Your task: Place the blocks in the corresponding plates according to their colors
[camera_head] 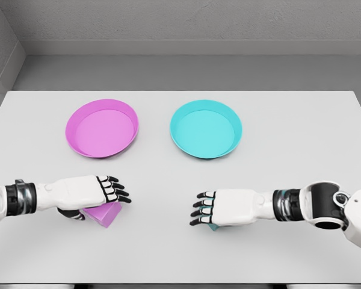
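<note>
Nearest the camera, the left robot hand (pixel 87 194) lay over the magenta block (pixel 105 214), fingers extended, thumb beside the block; whether it gripped could not be told. The right robot hand (pixel 219 209) covered the teal block (pixel 213 227), fingers loosely curled; grasp not determinable. Both blocks rested on the white surface (pixel 289 150). Farther back sat the magenta plate (pixel 101 128) and teal plate (pixel 206 129).

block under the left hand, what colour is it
Pink-purple block, matching the left plate; head view.
</note>
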Motion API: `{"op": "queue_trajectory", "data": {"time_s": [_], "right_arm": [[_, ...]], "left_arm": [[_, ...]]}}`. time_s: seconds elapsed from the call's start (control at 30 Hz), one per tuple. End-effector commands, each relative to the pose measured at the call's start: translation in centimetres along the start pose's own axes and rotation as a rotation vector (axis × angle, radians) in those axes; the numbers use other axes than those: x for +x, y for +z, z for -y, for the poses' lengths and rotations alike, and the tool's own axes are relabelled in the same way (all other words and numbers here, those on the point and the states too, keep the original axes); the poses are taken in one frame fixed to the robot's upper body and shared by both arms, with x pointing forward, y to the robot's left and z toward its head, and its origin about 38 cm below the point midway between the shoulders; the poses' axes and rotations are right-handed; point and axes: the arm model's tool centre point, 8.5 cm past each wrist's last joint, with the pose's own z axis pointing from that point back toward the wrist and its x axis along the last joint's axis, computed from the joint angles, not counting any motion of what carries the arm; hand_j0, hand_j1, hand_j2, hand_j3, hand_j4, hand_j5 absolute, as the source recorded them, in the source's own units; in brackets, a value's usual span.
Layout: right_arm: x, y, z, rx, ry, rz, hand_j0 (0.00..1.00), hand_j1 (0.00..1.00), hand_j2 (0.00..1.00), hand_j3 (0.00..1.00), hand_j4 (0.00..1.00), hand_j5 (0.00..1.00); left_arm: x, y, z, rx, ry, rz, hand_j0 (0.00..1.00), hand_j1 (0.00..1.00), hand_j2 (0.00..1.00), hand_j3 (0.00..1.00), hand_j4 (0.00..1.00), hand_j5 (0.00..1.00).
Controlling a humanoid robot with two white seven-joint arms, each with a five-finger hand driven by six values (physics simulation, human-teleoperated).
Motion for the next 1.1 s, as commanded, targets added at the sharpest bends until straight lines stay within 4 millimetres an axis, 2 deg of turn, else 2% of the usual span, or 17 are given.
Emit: {"op": "queue_trajectory", "data": {"time_s": [0.0,0.23,0.53,0.6,0.73,1.03,1.07], "right_arm": [[0.1,-0.3,-0.1,0.000,-0.002,0.002,1.00,1.00,1.00,1.00,1.00,1.00],[-0.5,-0.2,-0.8,0.017,-0.016,-0.013,1.00,1.00,1.00,1.00,1.00,1.00],[-0.4,-0.5,-0.7,0.010,-0.020,-0.009,0.99,0.99,0.99,0.99,0.99,0.99],[-0.5,-0.5,-0.6,0.007,-0.017,-0.010,0.92,0.92,0.92,0.92,0.92,0.92],[-0.6,-0.4,-0.3,0.004,-0.012,-0.014,0.85,0.85,0.85,0.85,0.85,0.85],[-0.9,-0.3,-0.1,0.004,-0.005,-0.022,0.76,0.76,0.76,0.76,0.76,0.76],[-0.9,-0.3,-0.1,0.007,-0.005,-0.022,0.76,0.76,0.76,0.76,0.76,0.76]], "left_arm": [[0.0,-0.1,0.1,0.002,0.010,-0.001,1.00,1.00,1.00,1.00,1.00,1.00],[0.0,-0.4,0.4,-0.002,0.017,0.003,1.00,1.00,1.00,1.00,1.00,1.00],[0.1,-1.0,0.6,0.005,0.026,0.008,1.00,1.00,1.00,1.00,1.00,1.00],[0.1,-1.3,0.8,0.002,0.033,0.010,1.00,1.00,1.00,1.00,1.00,1.00],[0.2,-1.6,1.1,-0.002,0.040,0.015,1.00,1.00,1.00,1.00,1.00,1.00],[0.0,-2.0,1.8,-0.012,0.055,0.010,1.00,1.00,1.00,1.00,1.00,1.00],[0.0,-2.0,1.8,-0.012,0.056,0.009,0.96,0.96,0.96,0.96,0.96,0.96]]}}
